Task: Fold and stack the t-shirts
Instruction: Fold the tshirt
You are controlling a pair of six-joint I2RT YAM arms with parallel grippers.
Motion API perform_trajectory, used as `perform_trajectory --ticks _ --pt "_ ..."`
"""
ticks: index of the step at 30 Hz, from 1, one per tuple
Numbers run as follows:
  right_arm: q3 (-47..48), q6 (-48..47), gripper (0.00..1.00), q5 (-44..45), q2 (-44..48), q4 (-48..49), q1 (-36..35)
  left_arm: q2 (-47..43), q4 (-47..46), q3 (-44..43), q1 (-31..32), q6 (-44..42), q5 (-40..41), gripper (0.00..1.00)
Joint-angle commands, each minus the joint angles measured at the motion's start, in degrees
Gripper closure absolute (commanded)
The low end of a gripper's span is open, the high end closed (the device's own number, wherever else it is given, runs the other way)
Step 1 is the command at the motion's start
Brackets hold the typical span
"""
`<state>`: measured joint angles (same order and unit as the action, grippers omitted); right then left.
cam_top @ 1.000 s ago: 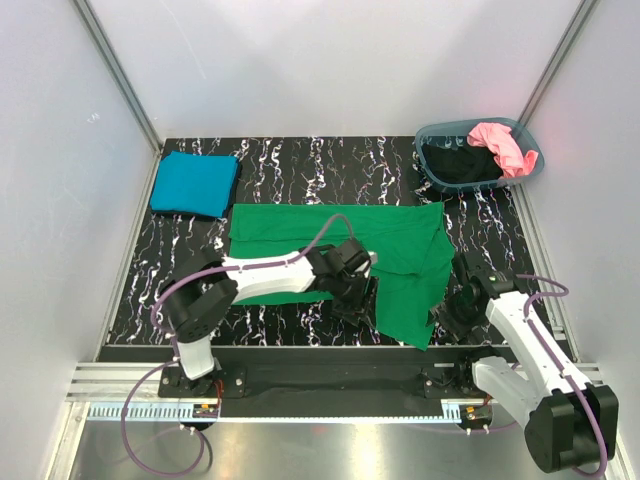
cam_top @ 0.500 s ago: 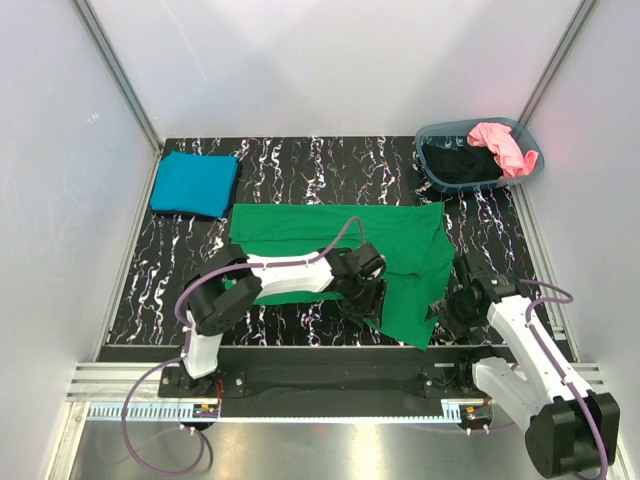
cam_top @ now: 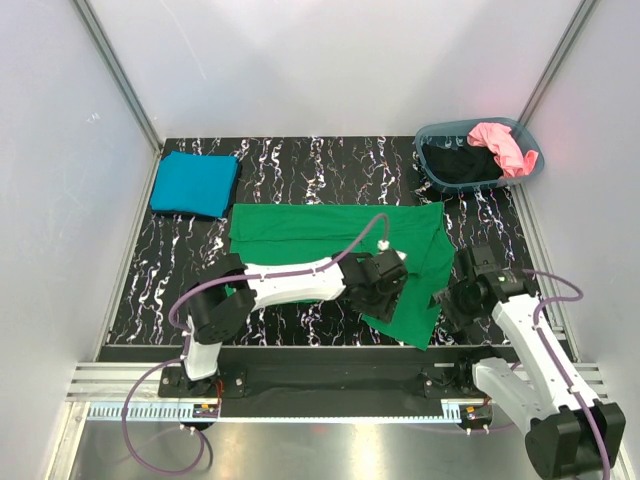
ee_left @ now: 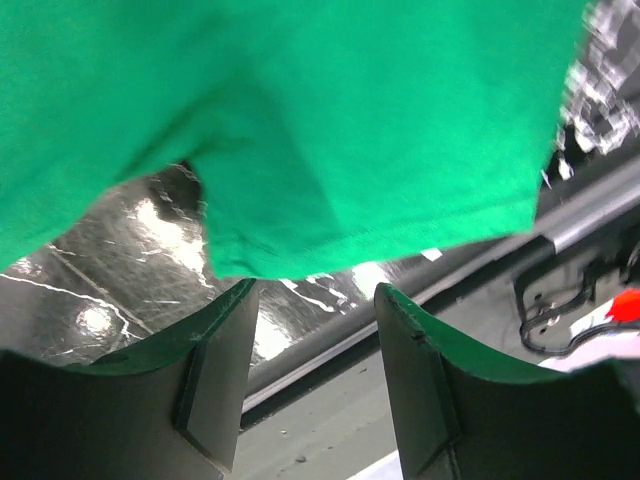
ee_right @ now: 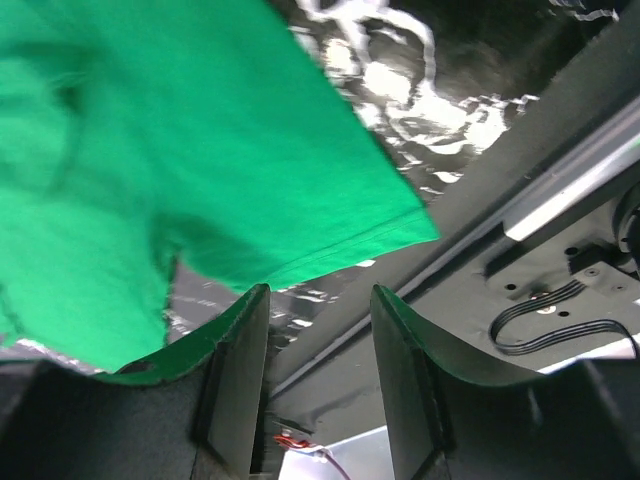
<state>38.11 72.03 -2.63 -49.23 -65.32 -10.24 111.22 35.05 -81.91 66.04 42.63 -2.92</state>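
Bright even light, white glare on the table just beyond the left gripper, green t-shirt past it kinda motion-blurred

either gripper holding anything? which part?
Nothing held. Left gripper and right gripper are open, gaps empty; green t-shirt hem lies just beyond the fingertips.

Green t-shirt spread centrally, teal t-shirt folded far-left, pink t-shirt and black t-shirt bunched far-right.
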Motion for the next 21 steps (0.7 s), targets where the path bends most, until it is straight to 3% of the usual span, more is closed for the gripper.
perform_trajectory --ticks 1,6,18,21 --pt "6.1 -1.5 0.48 4.7 1.2 -3.1 -0.3 -3.1 -6.8 0.5 2.5 -7.9 5.5 0.45" --pt "11.2 -2.1 0.48 7.7 2.6 -7.0 -0.2 1.0 -12.1 1.0 3.5 -12.4 0.6 0.46" --pt "6.3 0.3 0.48 7.4 7.1 -8.0 -0.3 8.7 -14.1 -1.9 5.6 -11.3 -0.3 0.48" --pt "6.2 0.1 0.47 7.0 7.0 -8.1 -0.3 9.9 -12.1 -3.3 5.9 -10.6 1.4 0.57"
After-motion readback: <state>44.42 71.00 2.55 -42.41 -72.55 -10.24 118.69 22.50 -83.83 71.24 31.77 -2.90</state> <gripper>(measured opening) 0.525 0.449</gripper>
